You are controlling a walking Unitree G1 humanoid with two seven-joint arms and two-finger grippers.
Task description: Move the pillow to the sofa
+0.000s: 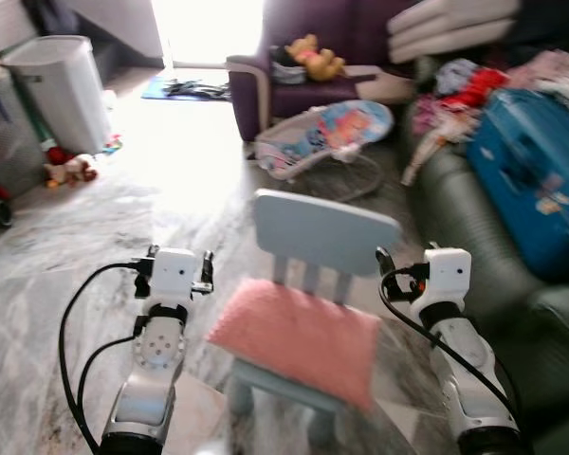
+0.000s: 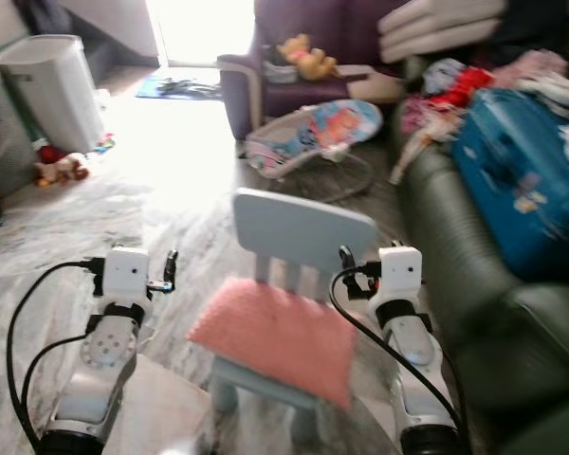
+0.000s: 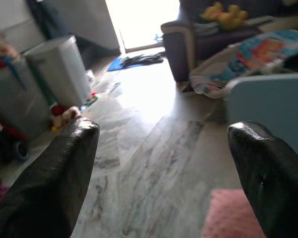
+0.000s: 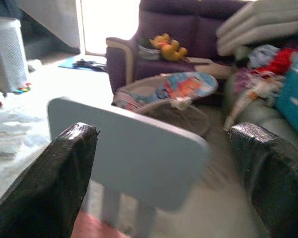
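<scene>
A pink pillow (image 1: 299, 339) lies on the seat of a small light-blue child's chair (image 1: 324, 230) right in front of me. My left gripper (image 3: 161, 163) is raised to the left of the chair, open, with nothing between its fingers (image 3: 54, 183). My right gripper (image 4: 164, 168) is raised to the right of the chair, open too, looking at the chair's back (image 4: 124, 148). A dark green sofa (image 1: 474, 237) runs along the right side, a short way from the chair.
A blue suitcase (image 1: 541, 175) and heaps of clothes (image 1: 474, 90) lie on the green sofa. A baby bouncer (image 1: 327, 137) stands behind the chair, a purple armchair (image 1: 294, 85) with a yellow plush beyond. White bin (image 1: 62, 90) and toys at far left on the marble floor.
</scene>
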